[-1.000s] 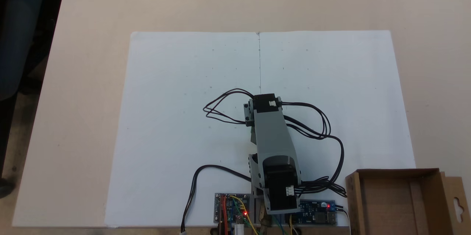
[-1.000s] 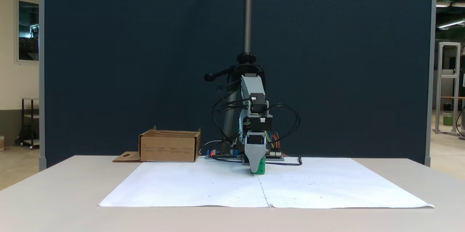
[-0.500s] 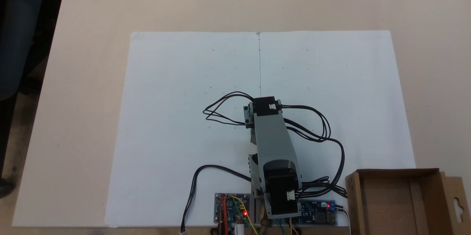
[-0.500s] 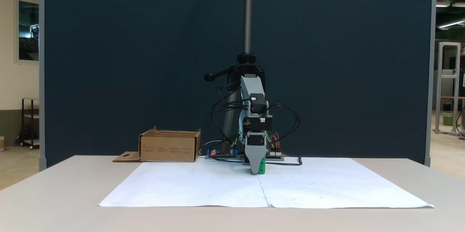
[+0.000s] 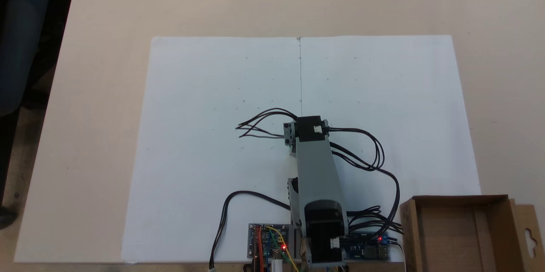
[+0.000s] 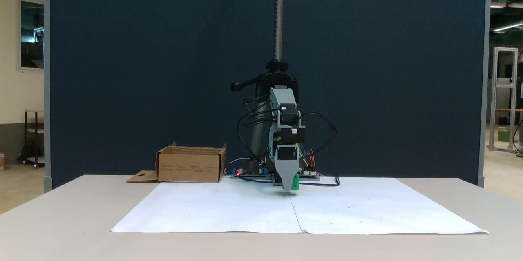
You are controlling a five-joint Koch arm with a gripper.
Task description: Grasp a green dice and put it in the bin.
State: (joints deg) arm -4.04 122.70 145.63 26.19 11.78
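- The step in hand looks like the carry: the green dice (image 6: 295,182) sits at the tip of the gripper (image 6: 291,185) and hangs just above the white paper (image 6: 229,212), not touching it, as far as the side-on fixed view lets me judge.
- The jaws: only the grey front finger shows, with the dice pressed beside it. The second jaw is hidden behind, so I cannot tell how wide the gripper stands. That the dice appears clear of the paper suggests a grip, but this is a judgement.
- Where the dice is: over the middle of the paper, near the seam between the two sheets, closer to the desk edge where the circuit boards (image 5: 268,244) lie than to the opposite edge. In the fixed view from above, the arm (image 5: 317,178) covers it.
- The bin (image 5: 457,231) stands at the desk corner beside the arm's base, over a corner of the paper, well apart from the dice. Its side flap (image 5: 528,233) lies open toward the desk edge, and its inside looks empty.
- The next move, I think, calls for raising the dice higher than the bin's wall, then turning the arm at its base toward that corner until the gripper is over the opening.
- The black cables (image 5: 374,153) loop on the side toward the bin, so the turn should keep them free of the bin's rim.
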